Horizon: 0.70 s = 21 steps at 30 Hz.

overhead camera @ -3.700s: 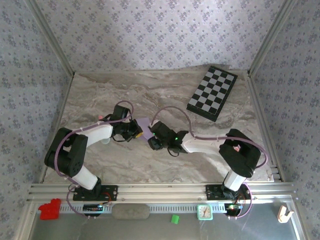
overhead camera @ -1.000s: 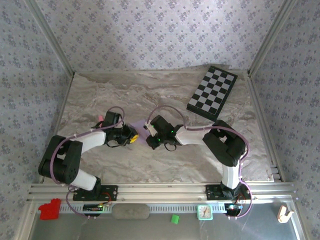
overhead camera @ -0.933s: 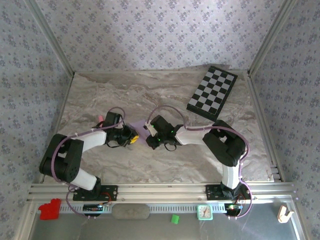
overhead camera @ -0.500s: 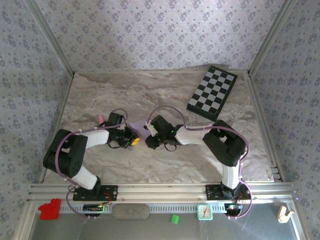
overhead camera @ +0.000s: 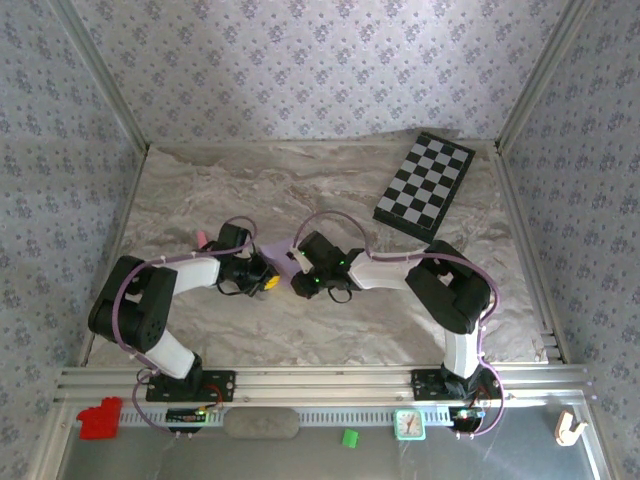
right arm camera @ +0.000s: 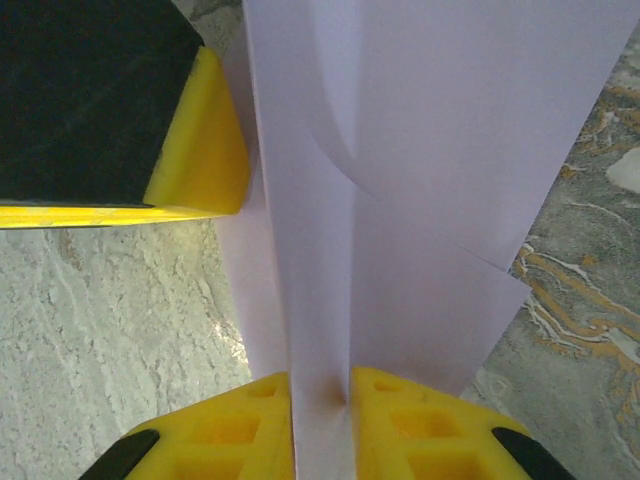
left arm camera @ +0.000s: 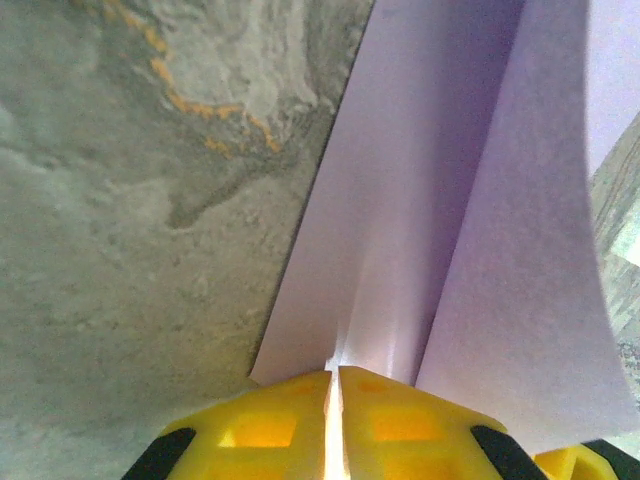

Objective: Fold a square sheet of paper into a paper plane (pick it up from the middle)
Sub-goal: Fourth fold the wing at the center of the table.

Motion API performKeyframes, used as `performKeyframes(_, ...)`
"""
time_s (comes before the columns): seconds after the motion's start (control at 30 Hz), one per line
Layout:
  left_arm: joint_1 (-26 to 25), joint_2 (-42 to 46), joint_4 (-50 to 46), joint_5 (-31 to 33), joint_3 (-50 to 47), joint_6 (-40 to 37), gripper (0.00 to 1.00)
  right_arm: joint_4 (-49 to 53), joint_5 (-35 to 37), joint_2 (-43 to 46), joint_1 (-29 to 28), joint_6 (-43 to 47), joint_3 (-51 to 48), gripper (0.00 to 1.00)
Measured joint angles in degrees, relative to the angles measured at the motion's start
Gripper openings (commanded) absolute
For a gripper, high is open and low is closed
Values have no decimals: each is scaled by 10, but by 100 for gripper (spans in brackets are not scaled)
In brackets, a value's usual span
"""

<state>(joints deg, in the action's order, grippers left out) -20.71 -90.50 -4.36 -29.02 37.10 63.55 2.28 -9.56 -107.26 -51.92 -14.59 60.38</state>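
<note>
A folded pale lilac sheet of paper lies mid-table between my two grippers. In the left wrist view the paper runs away from my left gripper, whose yellow fingers are shut on its centre crease with only a sliver of light between them. In the right wrist view my right gripper has its fingers a little apart, and a raised ridge of the paper sits loosely between them. The left gripper's yellow finger touches the paper's far left edge. From above, the left gripper and right gripper nearly meet.
A black-and-white chequered board lies at the back right of the marbled table. Patterned walls close in the sides and back. A metal rail runs along the near edge, with small items beyond it.
The left fingers have closed onto the paper's crease, while the right fingers have closed partway around its ridge. Both arms stay close together at the paper, the left elbow shifting slightly.
</note>
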Motion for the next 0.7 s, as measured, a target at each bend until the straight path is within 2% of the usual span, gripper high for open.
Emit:
performKeyframes(0.2,0,0,-4,1,3,0,12,16,19,0,-10,0,14,21)
performKeyframes(0.7,0,1,-7,1,3,0,13,12,10,0,-7,-11,12,10)
